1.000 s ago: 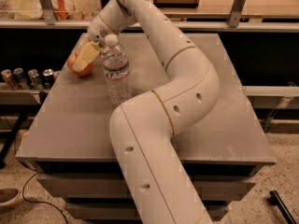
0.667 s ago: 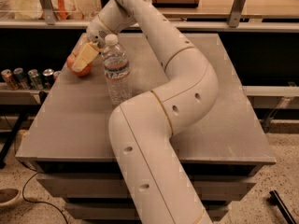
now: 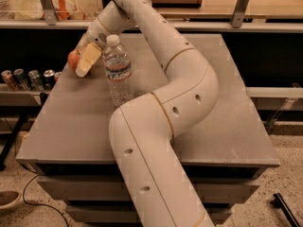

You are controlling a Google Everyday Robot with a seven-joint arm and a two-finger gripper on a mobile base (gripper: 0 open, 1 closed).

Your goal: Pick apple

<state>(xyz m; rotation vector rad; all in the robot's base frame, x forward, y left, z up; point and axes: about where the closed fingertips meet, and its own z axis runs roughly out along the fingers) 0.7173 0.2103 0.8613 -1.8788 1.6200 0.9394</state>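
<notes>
The red-orange apple [image 3: 73, 59] sits near the far left edge of the grey table [image 3: 227, 108]. Its right side is hidden behind my gripper's own pale yellow finger, which reaches down beside it. My gripper [image 3: 93, 40] is at the end of the long white arm, which reaches across the table from the front. It reaches down at the apple with open fingers. Whether it touches the apple does not show.
A clear water bottle [image 3: 117, 72] stands upright just right of the gripper's yellow finger, close to the arm's wrist. Several drink cans [image 3: 28, 78] line a low shelf left of the table. A wooden counter with metal posts [image 3: 241, 6] runs behind.
The apple is still at about the same spot, its right side hidden behind my gripper's finger. The finger's tip sits a bit lower. The bottle has not moved.
</notes>
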